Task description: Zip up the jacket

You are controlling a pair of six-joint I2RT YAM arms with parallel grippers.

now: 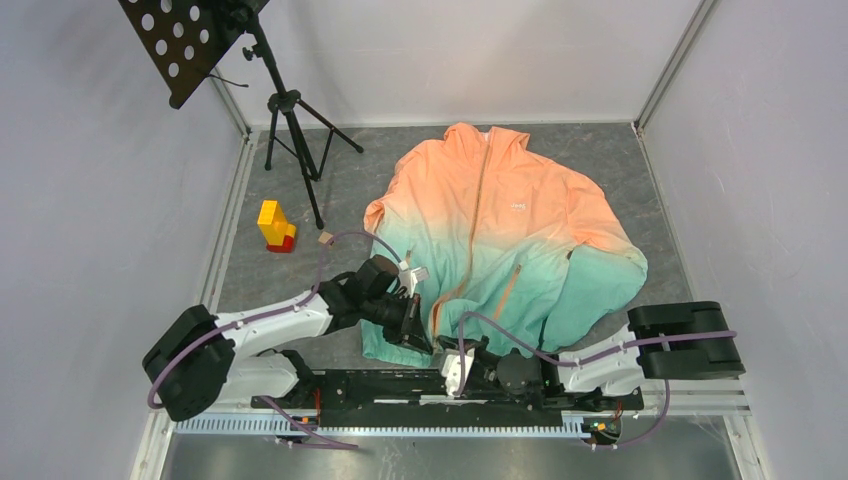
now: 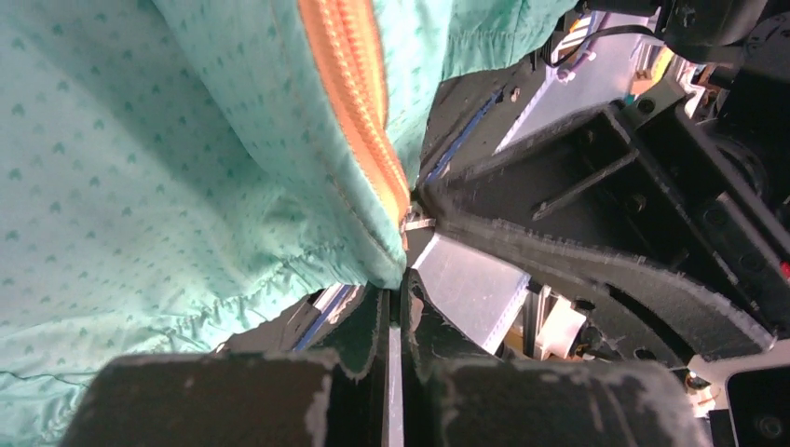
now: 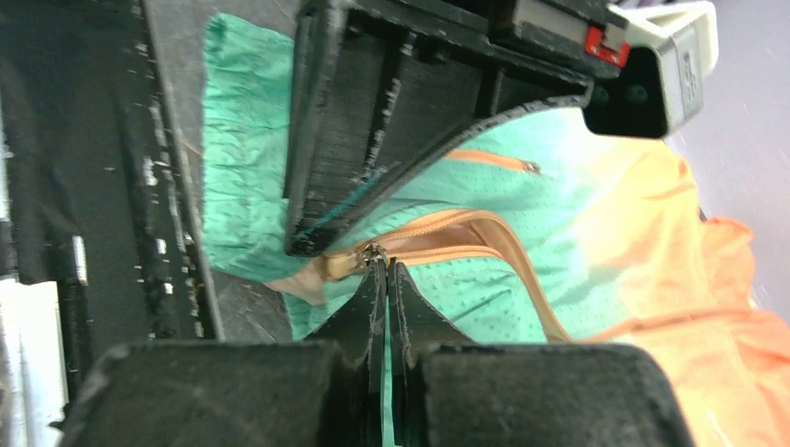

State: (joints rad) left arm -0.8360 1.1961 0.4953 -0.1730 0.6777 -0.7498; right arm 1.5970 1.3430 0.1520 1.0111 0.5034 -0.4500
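Observation:
The jacket [image 1: 505, 230] lies flat on the table, peach at the far end and teal at the near hem, with its tan centre zipper [image 1: 470, 240] running down the middle. My left gripper [image 1: 418, 335] is at the near hem just left of the zipper. In the left wrist view it [image 2: 402, 284] is shut on the teal hem [image 2: 382, 265] beside the zipper tape [image 2: 359, 84]. My right gripper [image 1: 457, 352] is at the zipper's bottom end. In the right wrist view it [image 3: 384, 265] is shut at the metal zipper pull [image 3: 373, 253], with the jacket [image 3: 484, 298] beyond.
A yellow and red block [image 1: 275, 226] and a small tan cube [image 1: 325, 238] lie left of the jacket. A black tripod [image 1: 292, 110] with a perforated plate [image 1: 185, 40] stands at the back left. White walls enclose the table. The arms' mounting rail [image 1: 400, 385] runs along the near edge.

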